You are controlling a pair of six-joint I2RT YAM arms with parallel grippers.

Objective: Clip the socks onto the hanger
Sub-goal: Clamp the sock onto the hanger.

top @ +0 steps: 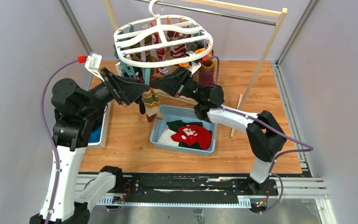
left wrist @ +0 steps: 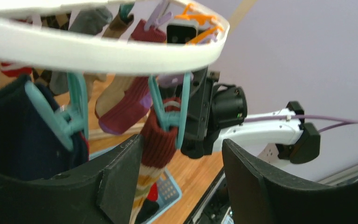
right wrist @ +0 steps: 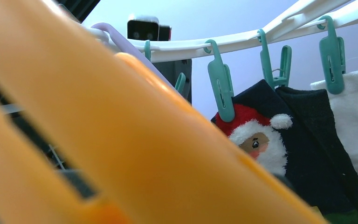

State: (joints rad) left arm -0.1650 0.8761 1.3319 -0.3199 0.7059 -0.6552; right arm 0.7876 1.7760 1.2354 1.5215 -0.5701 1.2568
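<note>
The white oval hanger (top: 163,39) hangs from the rail with several socks clipped under it. A striped sock with a maroon cuff (top: 150,100) hangs from a teal peg (left wrist: 168,116) at the near rim. My left gripper (top: 143,87) is open; in the left wrist view the sock's cuff (left wrist: 161,140) lies between its fingers (left wrist: 116,172), close to the left one. My right gripper (top: 158,84) faces it just across the sock; its jaws are hidden. A blurred orange peg (right wrist: 144,154) fills the right wrist view, with a Santa sock (right wrist: 256,135) and a white sock (right wrist: 354,121) behind it.
A light blue basket (top: 161,135) below the hanger holds a red patterned sock (top: 193,134) and dark ones. A white bin with blue cloth (top: 98,133) stands at the left. The wooden-posted rail with a metal bar (top: 242,11) spans the back.
</note>
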